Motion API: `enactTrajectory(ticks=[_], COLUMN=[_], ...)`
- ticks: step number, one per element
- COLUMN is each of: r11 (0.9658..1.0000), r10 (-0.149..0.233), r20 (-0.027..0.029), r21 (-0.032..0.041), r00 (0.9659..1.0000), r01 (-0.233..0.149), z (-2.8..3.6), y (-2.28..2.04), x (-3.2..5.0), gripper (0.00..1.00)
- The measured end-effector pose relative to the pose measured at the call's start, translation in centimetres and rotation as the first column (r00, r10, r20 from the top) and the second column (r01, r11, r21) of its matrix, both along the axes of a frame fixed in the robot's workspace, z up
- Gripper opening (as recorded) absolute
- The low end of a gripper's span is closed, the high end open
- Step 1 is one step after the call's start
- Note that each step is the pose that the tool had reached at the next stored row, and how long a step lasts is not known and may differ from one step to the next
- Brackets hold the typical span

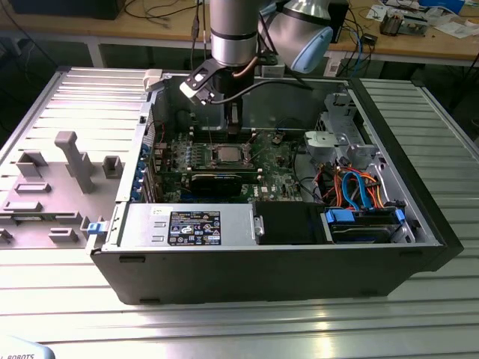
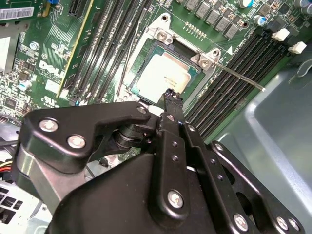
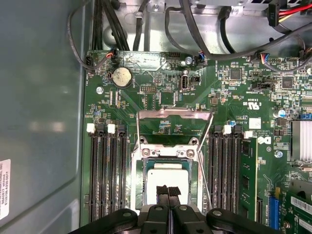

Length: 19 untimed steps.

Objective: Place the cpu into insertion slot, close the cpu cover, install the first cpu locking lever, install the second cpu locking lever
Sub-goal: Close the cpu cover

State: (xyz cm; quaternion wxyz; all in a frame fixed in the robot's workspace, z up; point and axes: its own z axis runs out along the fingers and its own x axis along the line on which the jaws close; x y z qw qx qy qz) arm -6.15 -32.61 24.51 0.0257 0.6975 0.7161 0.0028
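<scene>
End effector [image 3: 168,191] closed above insertion slot [image 3: 138,181]; cpu [image 3: 161,174] inside it.

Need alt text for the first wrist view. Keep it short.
The claw, its fingertips together, is right at the silver cpu, which lies in the insertion slot on a green motherboard. Long black memory slots flank the socket on both sides.

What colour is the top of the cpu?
Silver-grey, on the small square cpu; second wrist view.

The silver-topped cpu [image 2: 165,73] lies flat inside the square insertion slot [image 2: 171,47].
</scene>
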Motion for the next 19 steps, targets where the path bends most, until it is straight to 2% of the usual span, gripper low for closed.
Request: enactTrajectory(ticks=[4,19], r11=[1.0000,1.0000], r10=[0.000,0.000], r20=[0.0000,0.0000], r21=[0.0000,0.0000], r00=[1.0000,1.0000], r01=[0.000,0.000], z=[0.29,2.09], y=[0.00,0.00], x=[0.00,0.00], gripper=[0.12,0.12])
